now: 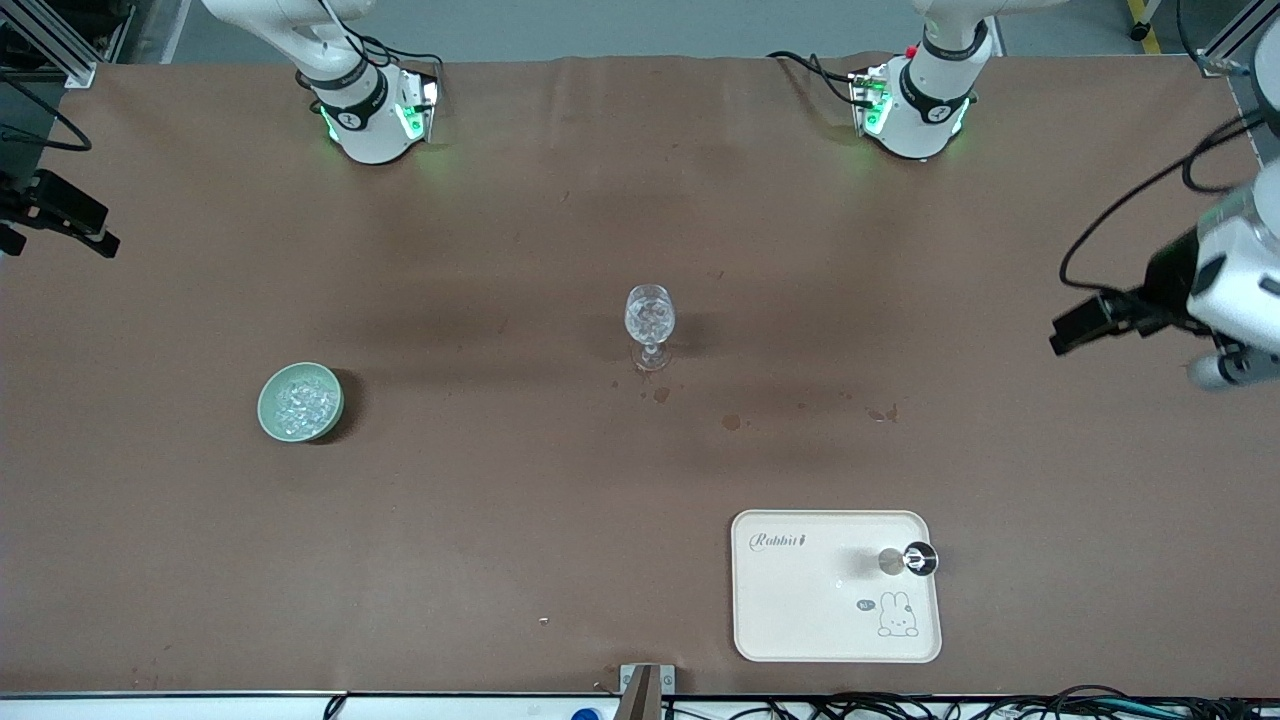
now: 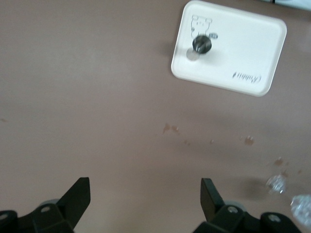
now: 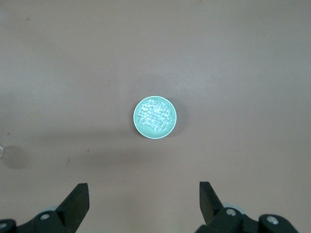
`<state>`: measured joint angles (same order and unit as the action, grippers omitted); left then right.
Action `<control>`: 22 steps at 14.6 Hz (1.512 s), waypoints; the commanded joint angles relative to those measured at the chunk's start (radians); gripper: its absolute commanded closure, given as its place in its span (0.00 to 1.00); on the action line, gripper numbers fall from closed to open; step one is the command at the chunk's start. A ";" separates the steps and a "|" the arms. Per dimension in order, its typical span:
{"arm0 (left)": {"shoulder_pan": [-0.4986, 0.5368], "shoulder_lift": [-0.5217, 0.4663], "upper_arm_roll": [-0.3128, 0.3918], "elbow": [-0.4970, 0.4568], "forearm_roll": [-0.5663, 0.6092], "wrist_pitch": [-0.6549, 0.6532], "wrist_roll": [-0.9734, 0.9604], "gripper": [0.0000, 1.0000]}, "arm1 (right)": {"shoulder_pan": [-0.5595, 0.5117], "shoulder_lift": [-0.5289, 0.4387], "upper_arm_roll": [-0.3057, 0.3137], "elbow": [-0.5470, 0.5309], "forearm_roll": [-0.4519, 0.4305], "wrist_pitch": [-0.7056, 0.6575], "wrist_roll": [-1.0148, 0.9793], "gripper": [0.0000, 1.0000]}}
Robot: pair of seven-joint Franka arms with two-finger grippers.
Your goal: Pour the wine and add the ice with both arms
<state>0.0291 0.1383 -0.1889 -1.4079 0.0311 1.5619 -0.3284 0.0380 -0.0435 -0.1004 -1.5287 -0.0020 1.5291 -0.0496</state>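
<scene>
A clear stemmed glass (image 1: 650,322) stands mid-table with glittering ice chunks in it. A pale green bowl (image 1: 300,401) (image 3: 154,117), toward the right arm's end, is filled with ice (image 1: 303,399) (image 3: 155,115). A small shiny metal object stands on a cream rabbit tray (image 1: 800,600) (image 2: 243,43) near the front edge. My left gripper (image 2: 145,194) is open and empty, high over bare table toward the left arm's end. My right gripper (image 3: 143,196) is open and empty, high over the table beside the bowl.
The left arm's hand (image 1: 1200,290) hangs at the left arm's end of the table. Dark wet spots (image 1: 732,421) lie a little nearer the front camera than the glass. The glass's foot (image 2: 276,184) shows at the edge of the left wrist view.
</scene>
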 commanded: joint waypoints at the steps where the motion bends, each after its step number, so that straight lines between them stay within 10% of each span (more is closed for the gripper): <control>1: -0.012 -0.150 0.023 -0.187 0.004 0.021 0.037 0.00 | -0.043 0.014 0.014 0.018 -0.006 -0.020 -0.064 0.00; 7: -0.025 -0.262 0.023 -0.302 0.006 0.029 0.092 0.00 | -0.038 0.014 0.016 0.016 -0.006 -0.057 -0.065 0.00; 22: 0.009 -0.237 -0.009 -0.256 0.007 0.020 0.226 0.00 | -0.046 0.023 0.016 0.021 0.002 -0.043 -0.062 0.00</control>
<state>0.0240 -0.1004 -0.1983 -1.6762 0.0313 1.5800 -0.1339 0.0110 -0.0341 -0.0940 -1.5283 -0.0020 1.4884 -0.1043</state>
